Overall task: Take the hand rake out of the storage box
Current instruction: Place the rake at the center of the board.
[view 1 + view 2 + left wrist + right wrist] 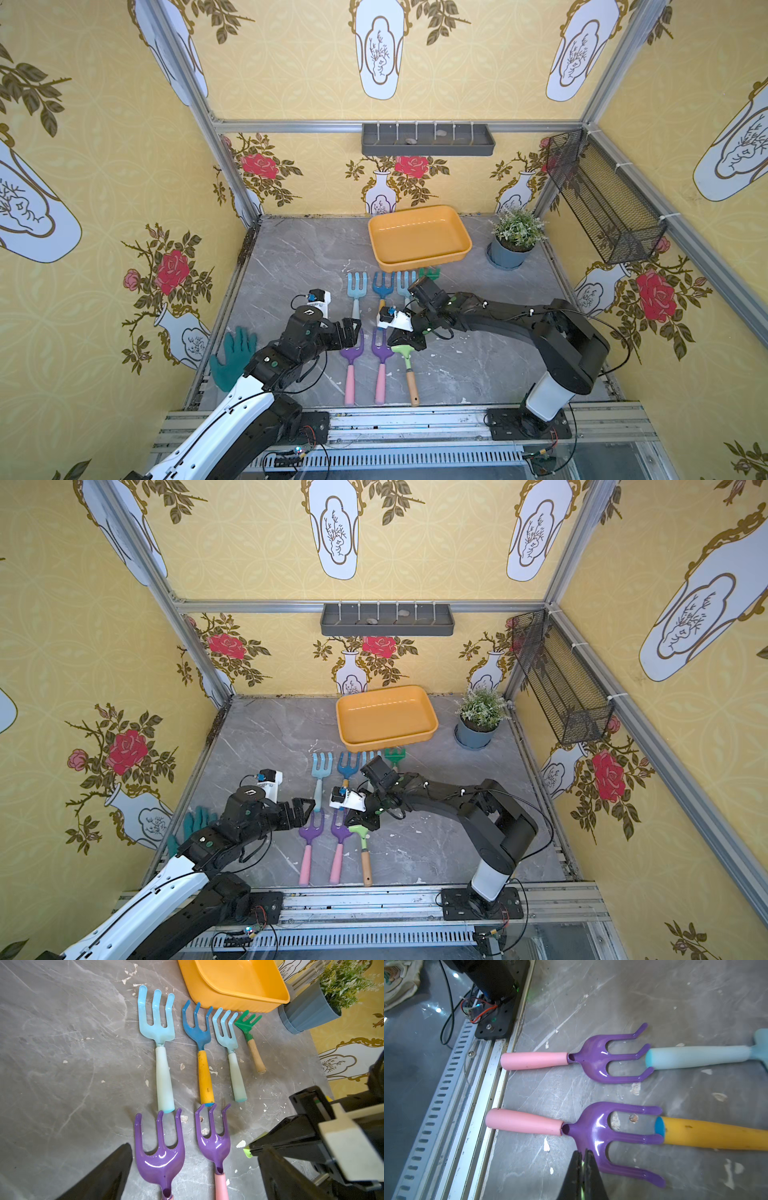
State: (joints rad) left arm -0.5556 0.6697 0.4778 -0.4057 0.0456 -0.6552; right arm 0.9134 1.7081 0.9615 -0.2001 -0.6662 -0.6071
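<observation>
Right pincer [584,1155] is seen clamped shut on the head of the lime-green hand rake [408,362], which lies outside the empty storage box [419,261] standing at the back, and appears laid just beside a purple rake [381,365]; the left pincer [354,332] is held spread wide and empty. Release is best made once the head is judged settled, with the jaws then lifted straight up so that the neighbouring tines are not snagged. Support is given by a grey marbled tabletop [478,365] flecked with white chips, enclosed by yellow floral walls.
</observation>
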